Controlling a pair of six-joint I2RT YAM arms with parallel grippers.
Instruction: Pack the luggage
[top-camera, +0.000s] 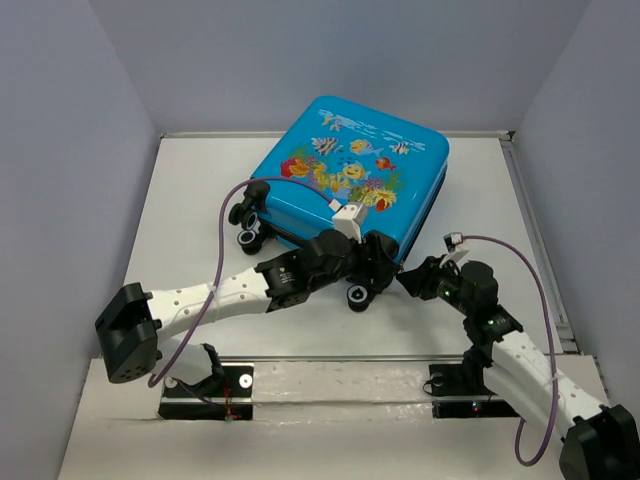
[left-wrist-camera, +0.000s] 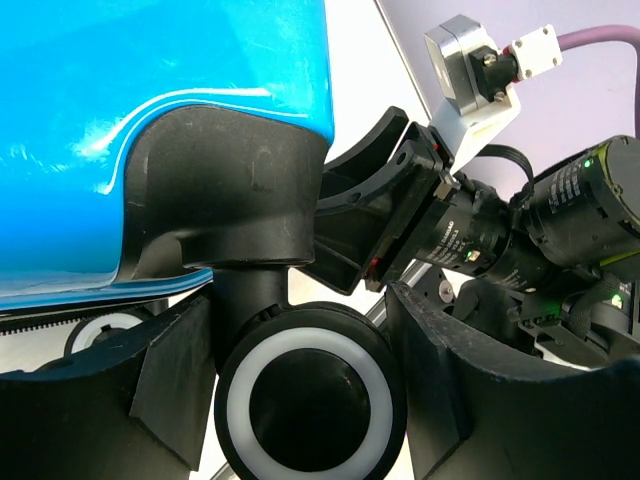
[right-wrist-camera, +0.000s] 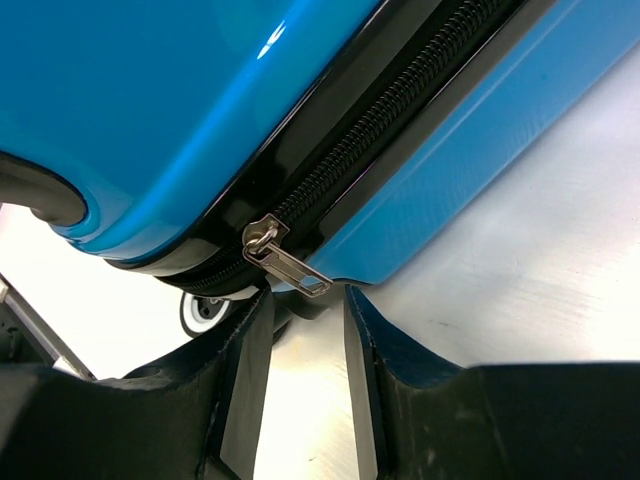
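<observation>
The luggage (top-camera: 350, 180), a bright blue hard-shell suitcase, lies flat at the back middle with its fish print facing up. Its near corner wheel (left-wrist-camera: 310, 405), black with a white ring, fills the gap between my left gripper's (left-wrist-camera: 300, 400) two fingers, which press on it from both sides. In the top view that left gripper (top-camera: 365, 280) sits at the case's near edge. My right gripper (right-wrist-camera: 305, 310) is open just below the black zipper (right-wrist-camera: 400, 110). The metal zipper pull (right-wrist-camera: 290, 268) hangs free above its fingertips. In the top view the right gripper (top-camera: 410, 280) is at the near right corner.
Two more wheels (top-camera: 246, 228) stick out at the case's left side. Grey walls close the table on the left, back and right. A metal rail (top-camera: 350, 357) runs along the near edge. The two grippers are close together, the right gripper's fingers (left-wrist-camera: 385, 200) showing in the left wrist view.
</observation>
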